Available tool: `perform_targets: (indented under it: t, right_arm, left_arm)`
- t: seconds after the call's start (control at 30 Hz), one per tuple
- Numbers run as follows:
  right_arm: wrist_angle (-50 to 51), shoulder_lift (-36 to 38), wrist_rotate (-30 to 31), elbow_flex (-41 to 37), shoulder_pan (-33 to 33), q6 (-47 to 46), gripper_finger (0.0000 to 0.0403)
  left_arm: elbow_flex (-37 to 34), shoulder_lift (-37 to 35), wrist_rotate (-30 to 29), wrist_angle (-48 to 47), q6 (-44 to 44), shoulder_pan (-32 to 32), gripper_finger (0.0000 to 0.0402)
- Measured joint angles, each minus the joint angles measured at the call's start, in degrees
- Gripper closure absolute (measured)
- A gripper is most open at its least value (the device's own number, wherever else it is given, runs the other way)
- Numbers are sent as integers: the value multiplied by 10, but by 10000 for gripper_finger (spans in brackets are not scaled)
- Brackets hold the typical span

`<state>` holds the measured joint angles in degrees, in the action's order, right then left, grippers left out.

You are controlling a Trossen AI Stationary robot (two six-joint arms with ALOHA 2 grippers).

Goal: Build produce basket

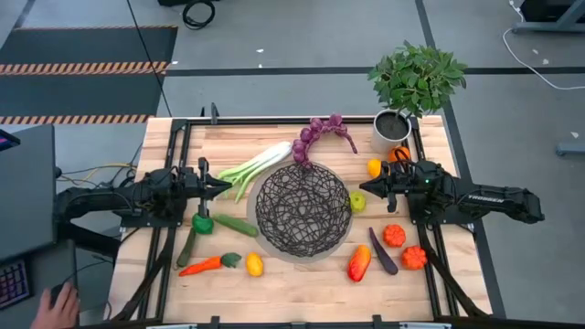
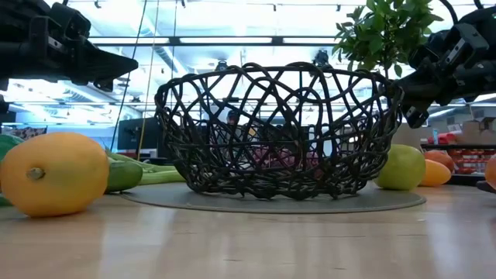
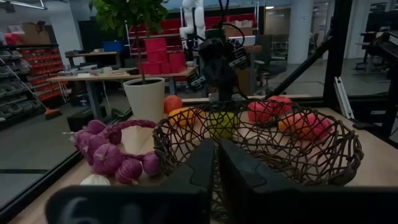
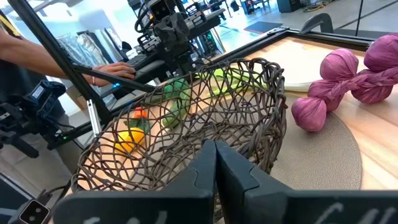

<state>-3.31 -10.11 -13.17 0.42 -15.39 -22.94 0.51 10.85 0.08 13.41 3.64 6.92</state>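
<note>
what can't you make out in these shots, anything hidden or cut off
- Low view: the basket mesh hides the purple bunch behind it; only a pink blur shows through.
- Low view: the lemon up close covers the items behind it on that side.
- Low view: both arms are cut off by the picture's upper edges.
- Right wrist view: the right gripper blocks the basket's near wall.
- High view: the plant leaves partly cover its white pot.

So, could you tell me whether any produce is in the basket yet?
No, the high view shows only bare mesh inside the basket, with the produce lying around it on the table.
</note>
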Motion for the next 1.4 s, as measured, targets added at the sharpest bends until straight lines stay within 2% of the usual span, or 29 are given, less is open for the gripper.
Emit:
perform_targets:
  t: [1.03,1.4]
  right_arm:
    - [0,0,0,0,0,0,391]
    - [0,0,0,0,0,0,391]
  left_arm:
    - [0,0,0,0,0,0,365]
    - [0,0,0,0,0,0,376]
